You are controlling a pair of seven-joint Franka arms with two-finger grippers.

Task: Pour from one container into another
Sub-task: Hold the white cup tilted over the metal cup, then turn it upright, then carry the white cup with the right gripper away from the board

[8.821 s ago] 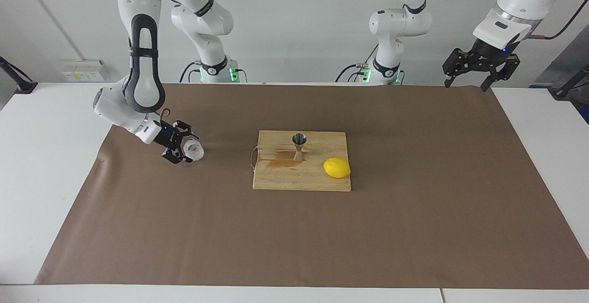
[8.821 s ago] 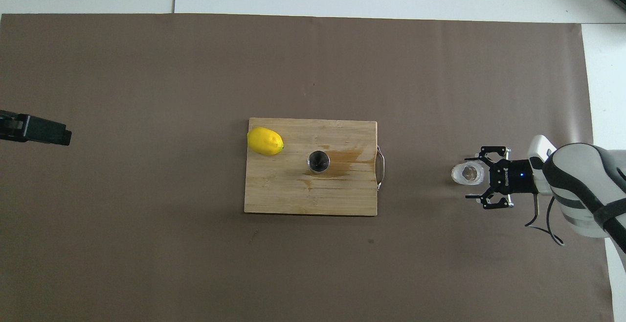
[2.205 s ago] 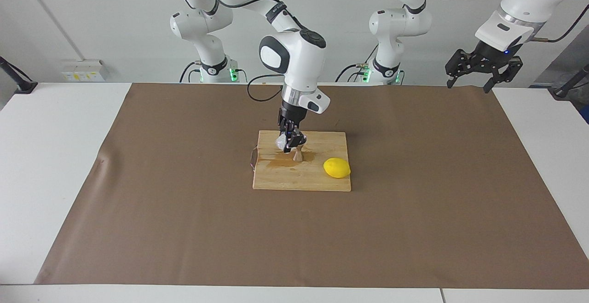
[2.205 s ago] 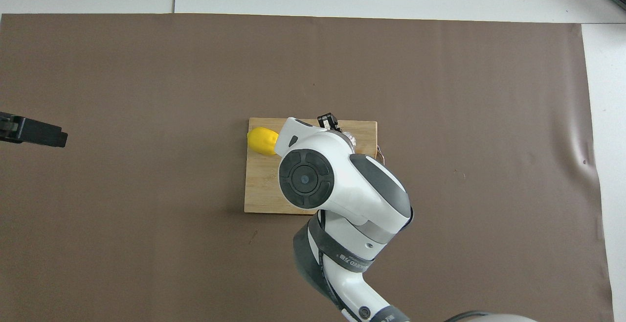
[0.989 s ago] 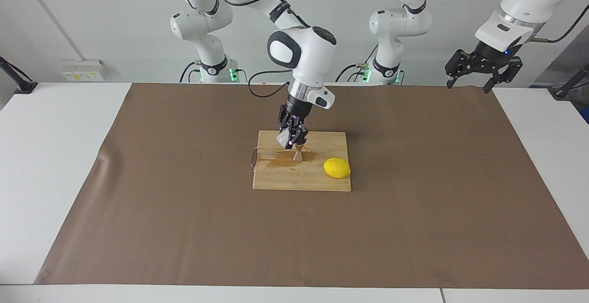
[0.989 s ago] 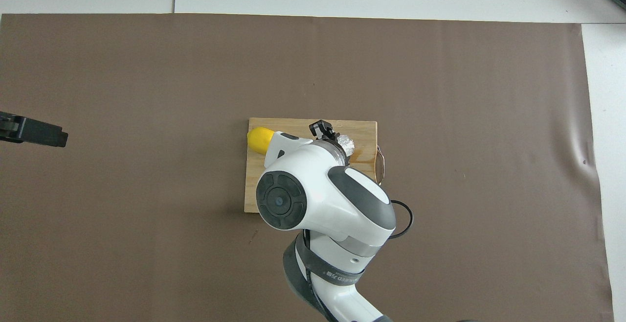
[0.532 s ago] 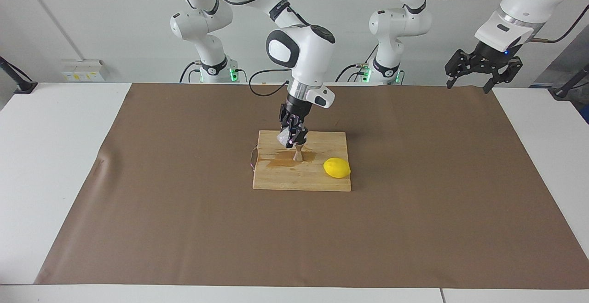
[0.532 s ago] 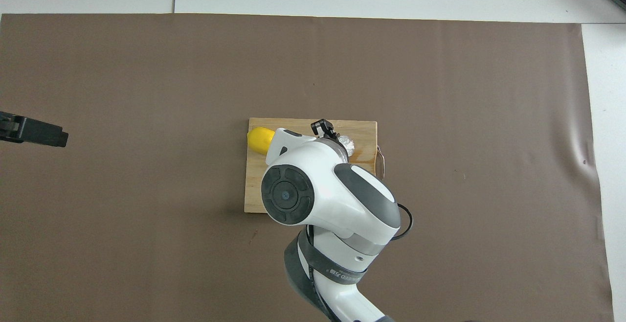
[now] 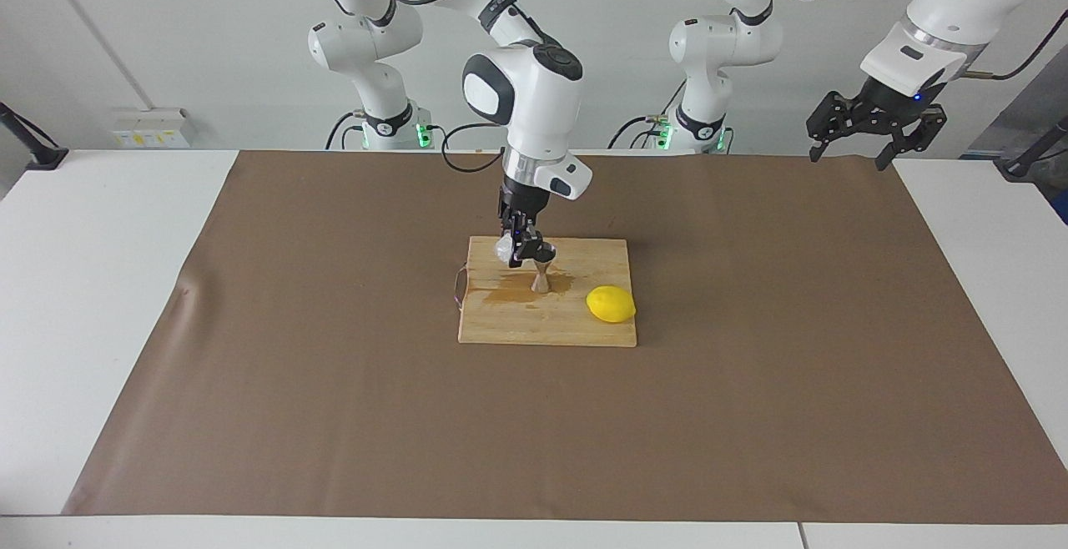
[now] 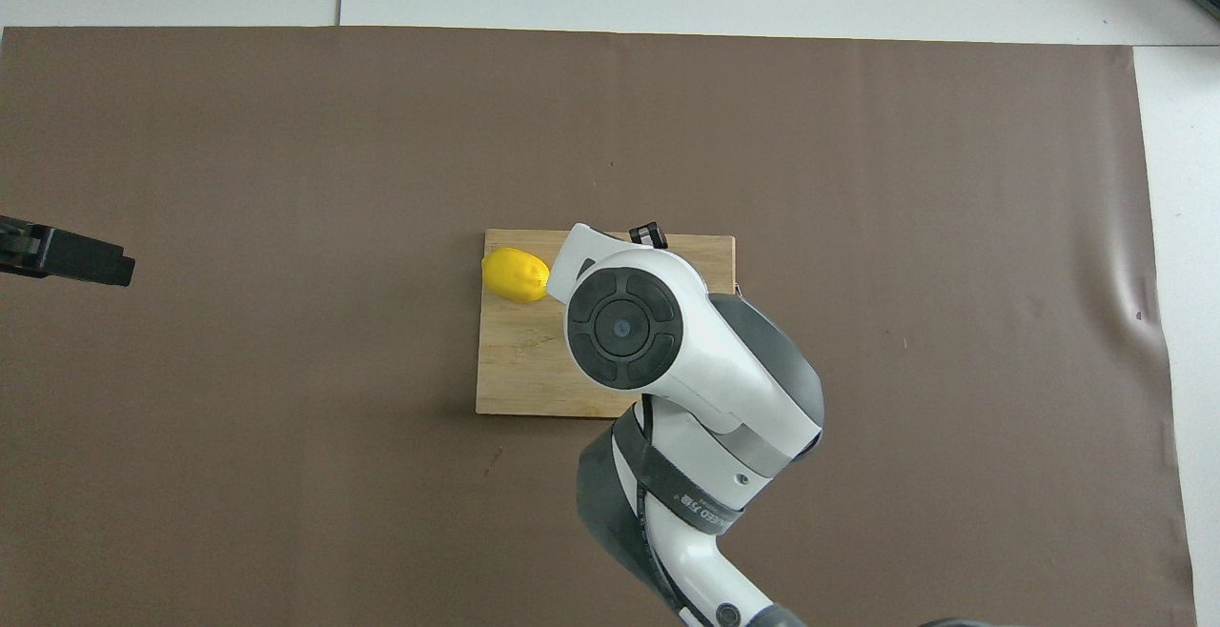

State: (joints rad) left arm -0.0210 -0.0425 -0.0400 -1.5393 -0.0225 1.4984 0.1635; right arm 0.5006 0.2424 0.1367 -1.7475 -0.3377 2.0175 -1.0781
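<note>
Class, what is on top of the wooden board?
On the wooden board stand a steel jigger, a lemon and a brownish wet stain. The jigger's contents are covered by the right tool holding the clear cup.

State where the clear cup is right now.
In the facing view, the clear cup is held by the right gripper just above the steel jigger on the cutting board.

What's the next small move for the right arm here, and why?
Probably tip the cup a little more over the jigger. The right gripper holds it tilted right above the jigger's mouth on the cutting board, where liquid is pooled. The left gripper waits.
</note>
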